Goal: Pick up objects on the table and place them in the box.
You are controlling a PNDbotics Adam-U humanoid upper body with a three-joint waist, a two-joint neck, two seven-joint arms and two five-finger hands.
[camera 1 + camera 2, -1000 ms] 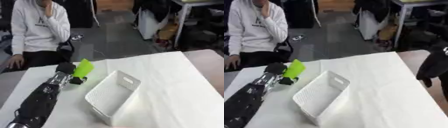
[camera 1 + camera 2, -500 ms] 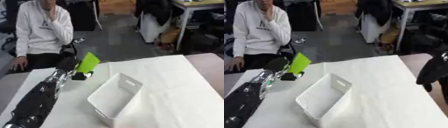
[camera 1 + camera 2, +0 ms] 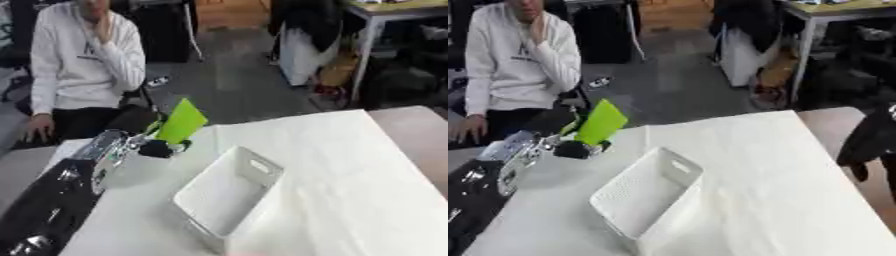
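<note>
A flat bright green object (image 3: 182, 121) is held up above the table's far left part, tilted. My left hand (image 3: 159, 148) is shut on its lower end, and the black and silver left arm runs in from the lower left corner. A white perforated box (image 3: 229, 191) with a handle slot sits at the middle of the white-covered table (image 3: 350, 165), to the right of and nearer than the green object. My right hand (image 3: 866, 145) hangs dark at the right edge in the right eye view, off the table's side; its fingers are blurred.
A person in a white top sits beyond the table's far left edge. Brown table surface (image 3: 420, 130) shows past the white cover on the right. Desks and chairs stand in the room behind.
My left hand has lifted the green object a little higher. The camera has tilted, so the whole scene has shifted in the view.
</note>
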